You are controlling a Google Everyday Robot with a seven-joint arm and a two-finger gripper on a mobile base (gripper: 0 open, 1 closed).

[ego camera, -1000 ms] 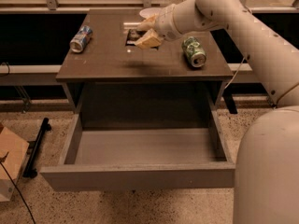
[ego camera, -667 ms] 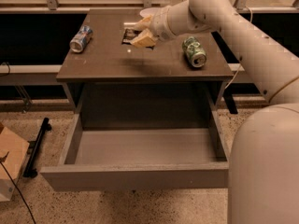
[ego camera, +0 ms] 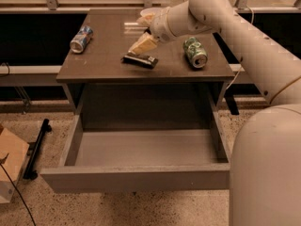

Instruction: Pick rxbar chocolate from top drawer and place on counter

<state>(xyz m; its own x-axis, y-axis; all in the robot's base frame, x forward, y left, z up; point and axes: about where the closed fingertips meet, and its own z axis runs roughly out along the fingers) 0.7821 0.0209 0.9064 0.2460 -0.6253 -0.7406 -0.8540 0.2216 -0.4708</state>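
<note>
The rxbar chocolate [ego camera: 139, 59], a flat black bar, lies on the glossy brown counter [ego camera: 103, 60] near its middle. My gripper [ego camera: 145, 32] hangs just above and behind the bar, open, with its lower finger [ego camera: 143, 44] pointing down close to the bar's top edge. The arm reaches in from the right. The top drawer [ego camera: 136, 178] is pulled out wide below the counter, and its grey inside shows nothing in it.
A crushed blue can [ego camera: 81, 38] lies at the counter's left. A crushed green can [ego camera: 195, 52] lies at its right, beside my arm. A cardboard box [ego camera: 9, 168] and a black bar [ego camera: 37, 147] are on the floor at the left.
The gripper opened, barely moving. The bar now lies flat on the counter, let go, and the fingers stand apart above it.
</note>
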